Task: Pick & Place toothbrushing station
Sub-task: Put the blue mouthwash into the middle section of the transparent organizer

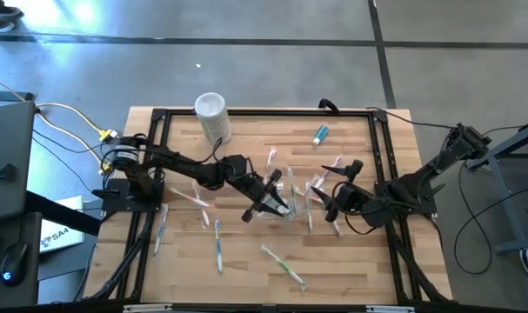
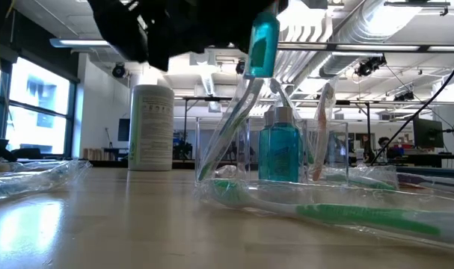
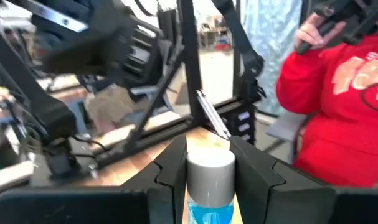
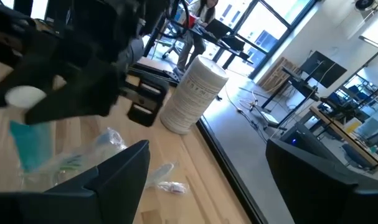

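Note:
The clear plastic cup (image 1: 294, 193) stands at mid-table; in the low view (image 2: 212, 149) it holds several toothbrushes and an upright teal toothpaste tube (image 2: 279, 153). My left gripper (image 1: 268, 202) is beside the cup, shut on a second teal tube (image 2: 262, 41) held above it. My right gripper (image 1: 331, 198) is on the cup's right side, open and empty; its fingers stand wide apart in its wrist view (image 4: 220, 186). A third teal tube (image 1: 320, 133) lies near the far edge. Wrapped toothbrushes (image 1: 218, 243) lie flat around the table. My left gripper pinches the teal tube at its grey cap end (image 3: 210, 168) between its two fingers (image 3: 254, 174), with the blue body (image 3: 210, 214) hanging down below them. The tube stands across the fingers. It is lifted clear, roughly upright above the cup's rim.
A tall white cylinder (image 1: 213, 116) stands at the far left of the table. A black frame (image 1: 264, 113) runs round the tabletop. More toothbrushes lie at the near side (image 1: 284, 265) and left (image 1: 190, 198). A person in a red top (image 3: 344, 99) is beyond the table.

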Controlling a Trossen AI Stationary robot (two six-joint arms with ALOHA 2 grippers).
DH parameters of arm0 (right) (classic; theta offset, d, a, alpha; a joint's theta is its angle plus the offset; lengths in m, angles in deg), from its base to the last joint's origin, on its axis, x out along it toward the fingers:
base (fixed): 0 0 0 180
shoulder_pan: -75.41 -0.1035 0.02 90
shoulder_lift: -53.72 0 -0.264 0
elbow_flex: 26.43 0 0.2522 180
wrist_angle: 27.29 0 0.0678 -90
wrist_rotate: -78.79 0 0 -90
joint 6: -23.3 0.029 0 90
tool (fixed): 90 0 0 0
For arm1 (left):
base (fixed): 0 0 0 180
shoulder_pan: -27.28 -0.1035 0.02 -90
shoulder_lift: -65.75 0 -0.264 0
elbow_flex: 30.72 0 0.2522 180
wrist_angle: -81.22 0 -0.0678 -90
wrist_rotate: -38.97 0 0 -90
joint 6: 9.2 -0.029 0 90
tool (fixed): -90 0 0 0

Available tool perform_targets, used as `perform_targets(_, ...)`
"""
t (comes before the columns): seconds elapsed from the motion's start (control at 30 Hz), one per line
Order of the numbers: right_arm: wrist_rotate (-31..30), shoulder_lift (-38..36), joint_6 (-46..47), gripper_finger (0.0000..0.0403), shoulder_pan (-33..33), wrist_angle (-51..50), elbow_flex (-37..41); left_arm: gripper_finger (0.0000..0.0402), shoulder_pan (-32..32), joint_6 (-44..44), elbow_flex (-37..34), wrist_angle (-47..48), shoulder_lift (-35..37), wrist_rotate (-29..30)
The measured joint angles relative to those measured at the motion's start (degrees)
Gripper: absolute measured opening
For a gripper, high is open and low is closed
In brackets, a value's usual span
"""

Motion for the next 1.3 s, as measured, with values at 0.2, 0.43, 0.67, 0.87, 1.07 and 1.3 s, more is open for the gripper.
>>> perform_targets(0.2,0.01,0.02,0.6,0.0313,0.0,-0.61,0.0,0.0089,-1.36,0.11,0.6,-3.08,-4.18,-0.42)
perform_targets(0.43,0.01,0.02,0.6,0.0313,0.0,-0.61,0.0,0.0089,-1.74,1.53,0.47,-3.86,-5.44,-1.65)
perform_targets(0.67,0.03,0.02,0.6,0.0313,0.0,-0.61,0.0,0.0089,-1.72,1.55,0.49,-1.33,-5.44,-2.35)
perform_targets(0.87,0.31,0.02,0.6,0.0313,0.0,-0.59,0.0,0.0089,-1.71,1.12,0.49,0.34,-5.44,-1.18)
perform_targets(1.07,1.91,0.02,0.6,0.0313,0.0,-0.57,0.0,0.0089,-1.7,-0.45,0.51,3.77,-5.44,1.87)
perform_targets(1.3,1.95,0.02,0.6,0.0313,0.0,-0.55,0.0,0.0089,-1.7,-0.7,0.51,3.9,-5.44,2.02)
